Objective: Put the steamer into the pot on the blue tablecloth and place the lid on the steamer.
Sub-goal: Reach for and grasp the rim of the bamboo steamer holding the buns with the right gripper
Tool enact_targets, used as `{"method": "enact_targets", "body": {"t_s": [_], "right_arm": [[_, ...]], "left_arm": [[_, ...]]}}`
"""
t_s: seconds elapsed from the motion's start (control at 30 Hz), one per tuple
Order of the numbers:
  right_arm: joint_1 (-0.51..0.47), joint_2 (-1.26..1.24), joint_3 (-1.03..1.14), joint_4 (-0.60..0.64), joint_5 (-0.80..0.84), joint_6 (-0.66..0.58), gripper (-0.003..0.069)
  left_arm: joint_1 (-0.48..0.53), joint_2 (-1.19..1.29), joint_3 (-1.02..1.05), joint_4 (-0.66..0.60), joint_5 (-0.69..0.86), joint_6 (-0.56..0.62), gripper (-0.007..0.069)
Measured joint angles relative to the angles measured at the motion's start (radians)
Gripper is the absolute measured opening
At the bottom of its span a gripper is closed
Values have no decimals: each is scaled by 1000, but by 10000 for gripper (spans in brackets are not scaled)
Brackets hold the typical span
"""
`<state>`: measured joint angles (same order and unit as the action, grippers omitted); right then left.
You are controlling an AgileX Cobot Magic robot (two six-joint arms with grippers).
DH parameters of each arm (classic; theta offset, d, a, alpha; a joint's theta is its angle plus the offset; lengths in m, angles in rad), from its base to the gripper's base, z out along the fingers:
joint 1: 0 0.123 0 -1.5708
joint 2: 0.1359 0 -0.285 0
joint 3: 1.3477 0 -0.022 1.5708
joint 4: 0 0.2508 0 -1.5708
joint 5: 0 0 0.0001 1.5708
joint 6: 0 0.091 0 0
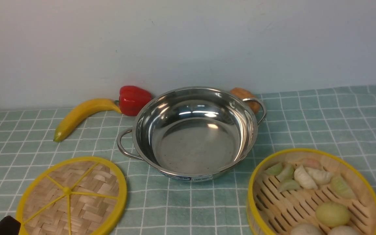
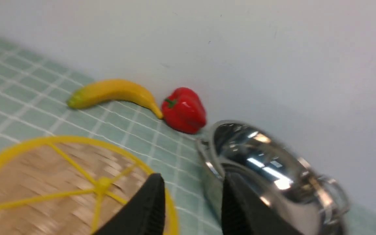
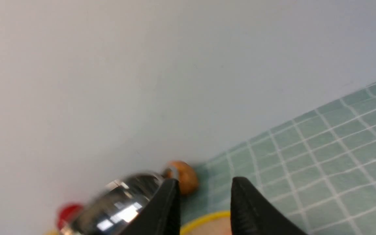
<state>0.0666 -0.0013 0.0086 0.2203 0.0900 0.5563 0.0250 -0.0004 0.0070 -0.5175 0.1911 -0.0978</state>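
Note:
The shiny steel pot (image 1: 194, 147) stands empty in the middle of the blue tablecloth (image 1: 321, 120). Front right of it, on the cloth, is the steamer (image 1: 286, 204), with dumplings and buns inside. The flat woven lid (image 1: 72, 195) lies front left of the pot. In the left wrist view my left gripper (image 2: 193, 176) is open and empty, hovering by the lid (image 2: 54, 182) and the pot (image 2: 259, 163). My right gripper (image 3: 206, 180) is open too, with nothing between its fingers, high above the table.
A banana (image 1: 80, 114) and a red pepper (image 1: 134, 99) lie behind the pot on the left, near the wall. A brown rounded item (image 1: 245, 96) sits behind the pot's right handle. A dark piece of my left arm (image 1: 2, 227) shows at the bottom-left corner.

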Motion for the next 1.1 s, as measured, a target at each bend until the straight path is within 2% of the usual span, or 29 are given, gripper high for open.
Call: {"method": "enact_targets", "body": {"t_s": [0.1,0.17,0.37,0.47,0.5,0.57,0.63,0.7,0.77,0.83,0.87,0.97,1.1], "right_arm": [[0,0,0,129,-67,37,239],[0,0,0,170,-108,38,239],[0,0,0,196,-189,44,239],[0,0,0,207,-401,127,239],[0,0,0,207,-419,133,239],[0,0,-15,199,-629,183,239],[0,3,-79,151,-772,172,239],[0,27,-159,68,-800,124,239],[0,71,-255,-57,-746,70,239],[0,139,-360,-228,-617,39,239],[0,189,-444,-327,-498,44,239],[0,320,-589,-474,-151,114,239],[0,505,-777,-490,370,180,239]], "left_arm": [[0,0,0,-148,-1,-34,243],[0,0,0,-192,-2,-35,243],[0,0,0,-225,-46,-38,243],[0,0,-1,-278,-191,-83,243],[0,0,-1,-278,-191,-83,243],[0,0,-39,-325,-334,-150,243],[0,-1,-106,-326,-479,-189,243],[0,-2,-163,-264,-584,-184,243],[0,5,-219,-172,-644,-136,243],[0,36,-271,-47,-637,-64,243],[0,68,-319,42,-569,-14,243],[0,165,-406,154,-329,37,231],[0,360,-499,256,51,56,194]]}}
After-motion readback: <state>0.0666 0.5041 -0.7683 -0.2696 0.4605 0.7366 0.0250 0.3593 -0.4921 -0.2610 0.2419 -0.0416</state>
